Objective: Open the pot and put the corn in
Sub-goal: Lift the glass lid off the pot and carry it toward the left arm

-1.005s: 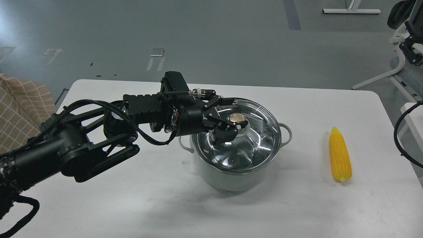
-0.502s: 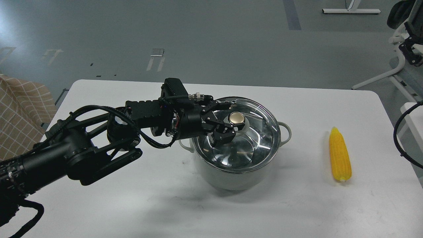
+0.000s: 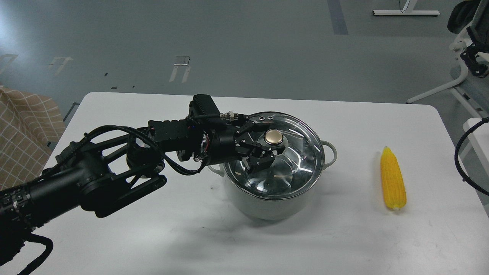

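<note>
While the glass lid point(image 3: 273, 162) sits on the pot point(image 3: 267, 198), the left tool point(image 3: 269, 147) reaches in from the left, its fingers spread around the gold knob point(image 3: 273, 136) and apparently not clamped. Nothing shows inside the pot. The corn point(image 3: 392, 178) lies well to the right on the tabletop point(image 3: 153, 236), long axis running front to back. The right tool is out of view.

The left arm point(image 3: 99, 179) is matte black, built of thick rounded segments and open struts, with looping black cables along it. A ribbed black box and silver cable connector point(image 3: 228, 113) sit near the black two-fingered tool point(image 3: 267, 147).
</note>
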Controlling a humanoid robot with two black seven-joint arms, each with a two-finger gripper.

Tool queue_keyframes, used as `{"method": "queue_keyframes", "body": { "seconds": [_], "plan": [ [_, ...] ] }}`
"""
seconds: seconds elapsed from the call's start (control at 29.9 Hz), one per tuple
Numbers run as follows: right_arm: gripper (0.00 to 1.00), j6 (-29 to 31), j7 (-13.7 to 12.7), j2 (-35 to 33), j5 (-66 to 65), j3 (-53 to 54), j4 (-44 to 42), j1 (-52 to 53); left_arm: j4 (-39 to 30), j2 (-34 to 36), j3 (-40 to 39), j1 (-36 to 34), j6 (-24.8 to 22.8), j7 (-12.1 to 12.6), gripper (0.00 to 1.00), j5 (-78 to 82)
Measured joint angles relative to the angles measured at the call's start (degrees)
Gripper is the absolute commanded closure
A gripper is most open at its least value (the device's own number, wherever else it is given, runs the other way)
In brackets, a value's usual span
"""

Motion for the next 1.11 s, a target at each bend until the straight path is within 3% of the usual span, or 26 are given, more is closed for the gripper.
{"method": "queue_keyframes", "body": {
  "seconds": [0.17,0.67,0.84,1.11],
  "plan": [
    [0.0,0.0,0.0,0.0,0.0,0.0,0.1,0.0,0.0,0.1,0.0,0.1,0.0,0.0,0.57,0.0],
    [0.0,0.0,0.0,0.0,0.0,-0.2,0.1,0.1,-3.4,2.2,-3.0,-0.7,-0.1,0.1,0.58,-1.4],
    [0.0,0.0,0.0,0.0,0.0,-0.2,-0.1,0.1,-5.8,8.9,-6.3,-1.0,-0.3,-0.2,0.55,-3.7],
    [0.0,0.0,0.0,-0.1,0.0,-0.2,-0.4,0.2,-8.6,26.6,-9.6,1.7,2.4,-2.5,0.55,-11.3]
  ]
}}
